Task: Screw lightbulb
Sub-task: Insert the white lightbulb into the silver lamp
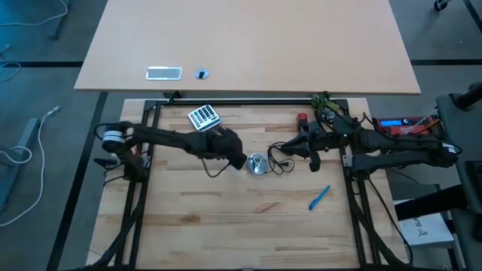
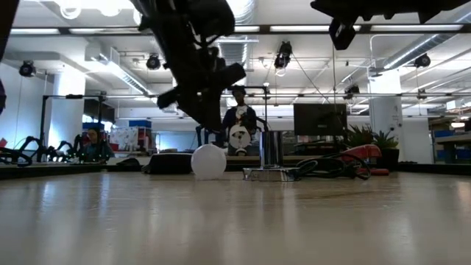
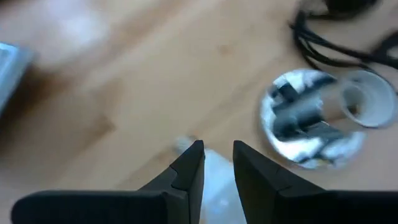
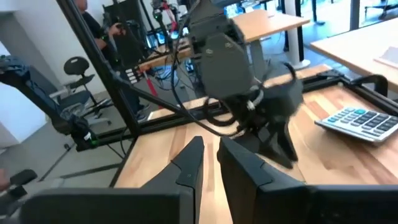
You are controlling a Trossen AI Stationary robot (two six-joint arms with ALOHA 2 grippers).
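Pale wood planks make up the bench (image 1: 226,226). From above, the left pincer (image 1: 239,158) hangs near the bench's middle, just beside the shiny silver socket (image 1: 257,164) with its black cord, and hides what lies under it. The right pincer (image 1: 312,162) waits nearer the bench's right edge. Level with the bench top, the lightbulb (image 2: 209,162) rests on the wood near the socket (image 2: 266,174), apart from the left pincer (image 2: 208,118) directly above it. From the left wrist, that pincer (image 3: 217,149) stands narrowly parted and grips nothing, a whitish blur of lightbulb (image 3: 214,177) beyond it. From the right wrist, the right pincer (image 4: 210,144) is almost closed, empty.
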